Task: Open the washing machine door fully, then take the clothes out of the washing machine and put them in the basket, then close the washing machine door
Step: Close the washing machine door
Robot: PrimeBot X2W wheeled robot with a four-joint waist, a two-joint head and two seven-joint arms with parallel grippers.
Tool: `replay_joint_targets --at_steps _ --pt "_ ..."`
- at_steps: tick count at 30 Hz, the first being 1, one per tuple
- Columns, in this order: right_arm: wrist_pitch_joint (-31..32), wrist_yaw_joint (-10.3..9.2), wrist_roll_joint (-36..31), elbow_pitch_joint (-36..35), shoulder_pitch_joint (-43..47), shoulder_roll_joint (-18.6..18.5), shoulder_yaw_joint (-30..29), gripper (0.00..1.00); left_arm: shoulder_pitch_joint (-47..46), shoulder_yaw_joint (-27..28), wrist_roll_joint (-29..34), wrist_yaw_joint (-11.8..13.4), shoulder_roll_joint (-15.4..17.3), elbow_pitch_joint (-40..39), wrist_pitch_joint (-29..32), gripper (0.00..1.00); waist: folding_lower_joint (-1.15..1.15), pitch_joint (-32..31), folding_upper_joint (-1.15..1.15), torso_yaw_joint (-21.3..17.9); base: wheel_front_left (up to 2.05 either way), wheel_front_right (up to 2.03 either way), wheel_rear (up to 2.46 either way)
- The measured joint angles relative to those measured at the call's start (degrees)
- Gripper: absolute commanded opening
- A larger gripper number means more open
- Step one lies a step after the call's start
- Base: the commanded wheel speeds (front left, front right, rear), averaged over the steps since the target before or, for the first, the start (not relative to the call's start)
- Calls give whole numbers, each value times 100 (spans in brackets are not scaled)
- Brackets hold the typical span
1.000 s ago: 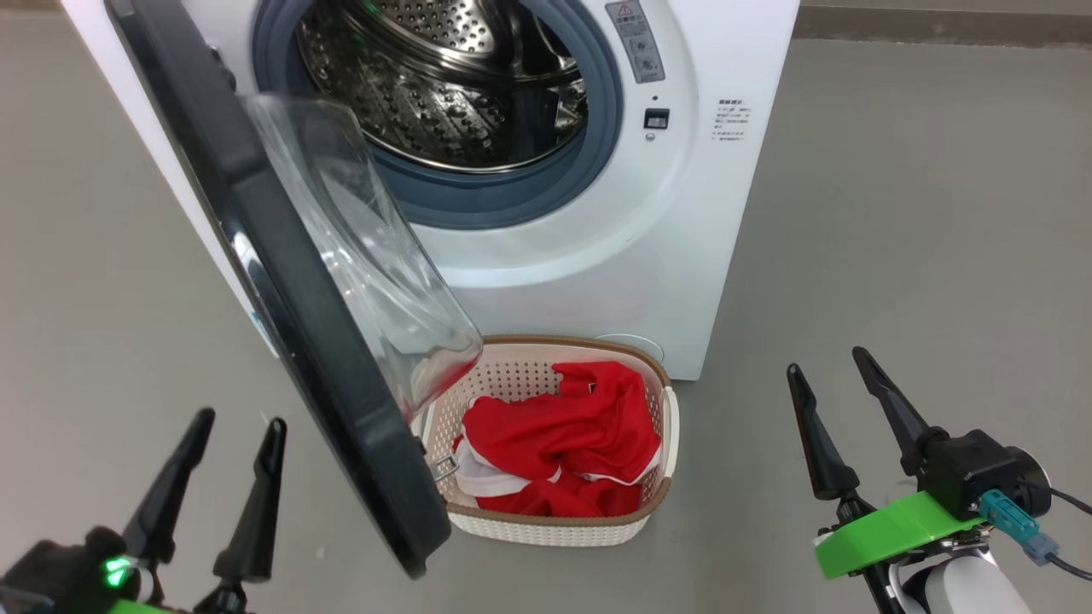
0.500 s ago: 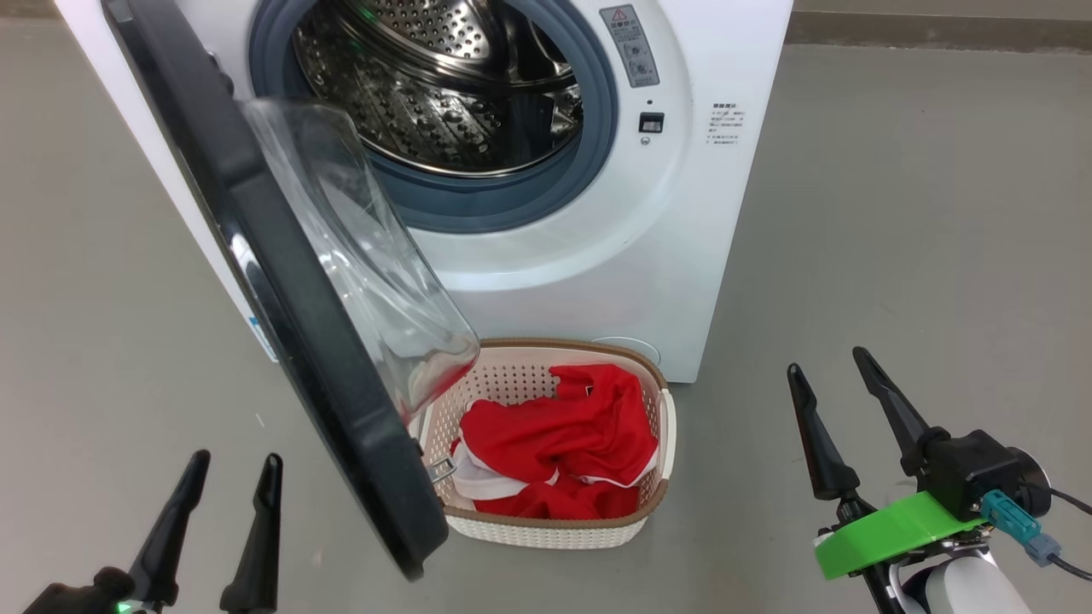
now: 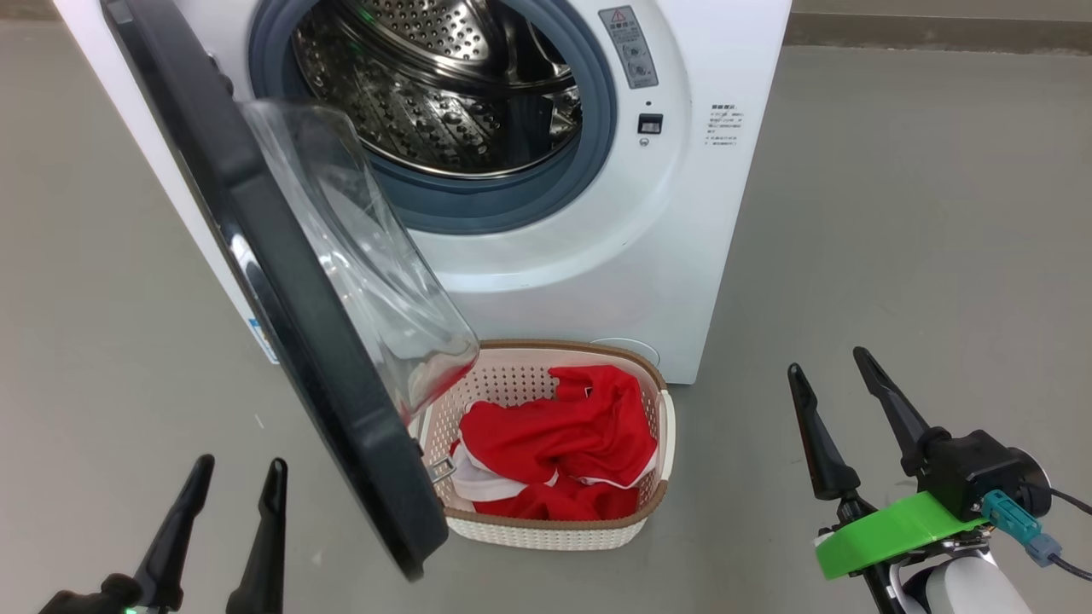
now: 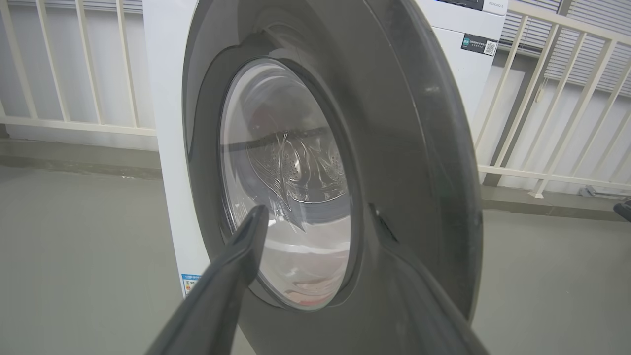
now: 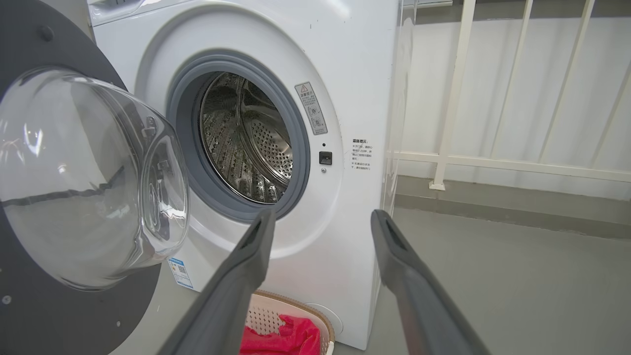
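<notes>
The white washing machine (image 3: pixel 648 239) stands ahead with its steel drum (image 3: pixel 444 94) showing nothing inside. Its black-framed door (image 3: pixel 281 290) with the clear glass bowl (image 3: pixel 375 264) hangs open toward me, over the left end of the basket (image 3: pixel 546 529). Red clothes (image 3: pixel 563 435) with white trim lie in that cream basket on the floor before the machine. My left gripper (image 3: pixel 239 467) is open, low at the left, facing the door's outer face (image 4: pixel 394 148). My right gripper (image 3: pixel 827 362) is open at the right, holding nothing, aimed at the machine front (image 5: pixel 355 98).
Grey floor (image 3: pixel 921 213) spreads to the right of the machine and to the left of the door. A white railing (image 5: pixel 493 162) runs along the wall behind the machine.
My left gripper has dropped lower and back in the head view. The picture has shifted a little, from camera motion. Door, basket and right gripper keep their places.
</notes>
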Motion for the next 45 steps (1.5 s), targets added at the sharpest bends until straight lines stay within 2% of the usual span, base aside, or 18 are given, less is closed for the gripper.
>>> replay_joint_targets --at_steps 8,10,11,16,20,21,22,25,28,31,32,34,37,43,45 --pt "0 0 0 -1 2 0 -9 100 0 1 34 43 2 1 0 100 0 -2 0 -3 0 0 0" --pt "0 0 0 -5 2 0 -16 100 -1 4 33 43 1 1 -1 19 0 5 0 -3 0 0 0" --pt "0 0 0 -11 3 0 -23 100 -1 9 13 42 -7 -1 -3 0 0 10 0 -3 0 0 0" --pt "0 0 0 -23 3 -1 -47 100 -26 65 -485 -62 -204 -64 1 0 0 43 0 11 0 0 0" --pt "0 0 0 -24 3 0 -47 100 -260 388 -1361 -60 -502 -174 172 0 0 70 0 15 0 0 0" --pt "0 0 0 -24 3 0 -45 100 -342 495 -1715 -60 -617 -216 252 0 0 79 0 13 0 0 0" --pt "0 0 0 -25 2 1 -40 100 -508 724 -2501 -59 -846 -294 495 0 0 94 0 -3 0 0 0" --pt "0 0 0 -25 -1 1 -20 100 -720 1069 -3686 40 -1036 -413 945 0 0 123 0 -51 0 0 0" --pt "0 0 0 -23 -7 1 -40 100 -940 1390 -4774 268 -1134 -572 1369 0 0 178 0 -100 0 0 0" --pt "0 0 -1 -22 -11 0 -64 100 -1161 1596 -5559 576 -1176 -690 1759 0 0 230 0 -148 0 0 0" --pt "0 0 -1 -22 -11 0 -64 100 -1161 1596 -5559 576 -1176 -690 1759 0 0 230 0 -148 0 0 0" --pt "0 0 -1 -21 -12 0 -73 100 -1280 1675 -6000 862 -1193 -726 2024 0 0 256 0 -180 0 0 0" --pt "0 0 -1 -15 -14 1 -68 100 -1403 1718 -6390 1123 -1179 -811 2360 0 0 281 0 -224 0 0 0" --pt "0 0 -1 -8 -19 1 -64 100 -1508 1661 -6702 1484 -1051 -1028 2836 0 0 315 0 -285 0 0 0" --pt "0 0 -1 -3 -19 1 -59 100 -1509 1644 -6784 1515 -1039 -1110 2911 0 0 321 0 -306 0 0 0"
